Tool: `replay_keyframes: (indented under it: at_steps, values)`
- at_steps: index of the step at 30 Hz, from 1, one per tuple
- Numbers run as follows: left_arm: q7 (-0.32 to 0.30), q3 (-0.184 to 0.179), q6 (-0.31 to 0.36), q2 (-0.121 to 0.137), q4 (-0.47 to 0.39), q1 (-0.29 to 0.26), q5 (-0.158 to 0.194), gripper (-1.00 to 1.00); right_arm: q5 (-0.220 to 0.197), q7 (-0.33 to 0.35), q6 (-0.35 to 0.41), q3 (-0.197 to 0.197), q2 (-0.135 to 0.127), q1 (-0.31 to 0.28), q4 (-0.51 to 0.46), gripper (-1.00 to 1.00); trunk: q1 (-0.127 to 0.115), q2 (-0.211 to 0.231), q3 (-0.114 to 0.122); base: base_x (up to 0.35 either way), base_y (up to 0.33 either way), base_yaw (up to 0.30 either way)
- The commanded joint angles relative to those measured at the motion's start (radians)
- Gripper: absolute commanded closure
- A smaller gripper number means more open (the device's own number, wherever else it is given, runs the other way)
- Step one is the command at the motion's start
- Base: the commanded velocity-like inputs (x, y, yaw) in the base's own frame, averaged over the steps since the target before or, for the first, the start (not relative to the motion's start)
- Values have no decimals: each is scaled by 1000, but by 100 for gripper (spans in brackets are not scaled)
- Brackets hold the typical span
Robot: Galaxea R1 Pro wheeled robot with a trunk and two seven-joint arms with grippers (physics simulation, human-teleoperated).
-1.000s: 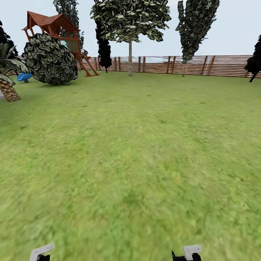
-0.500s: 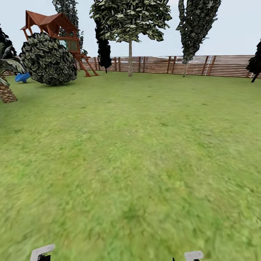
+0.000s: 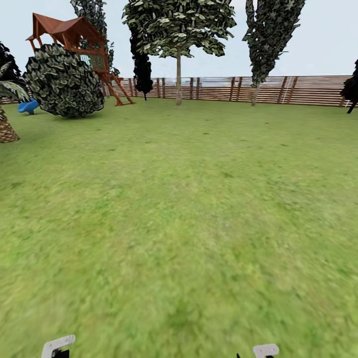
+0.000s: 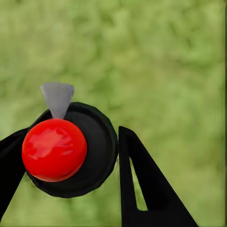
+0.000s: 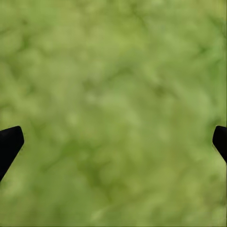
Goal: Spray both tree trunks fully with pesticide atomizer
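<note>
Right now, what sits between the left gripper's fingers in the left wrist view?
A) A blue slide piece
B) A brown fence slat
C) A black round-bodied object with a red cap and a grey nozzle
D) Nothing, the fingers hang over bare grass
C: in the left wrist view the left gripper has its black fingers on either side of the pesticide atomizer, a black round body with a red cap and a grey nozzle, above the grass.

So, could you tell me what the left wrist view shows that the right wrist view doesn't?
Left wrist view: the left gripper shut on the pesticide atomizer, a black round body with a red cap and grey nozzle. Right wrist view: the right gripper open, its black fingertips far apart with nothing between them. Both share blurred green grass behind.
</note>
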Motion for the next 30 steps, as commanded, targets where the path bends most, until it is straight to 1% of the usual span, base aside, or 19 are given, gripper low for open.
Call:
replay_keyframes:
  at_steps: [1, 30]
  values:
    - [0, 0, 0, 0, 0, 0, 0, 100, 0, 0, 0, 0, 0, 0, 0, -100, 0, 0, 0, 340, 0, 0]
    - [0, 0, -1, 0, 0, 0, 0, 100, 0, 0, 0, 0, 0, 0, 0, -100, 0, 0, 0, 340, 0, 0]
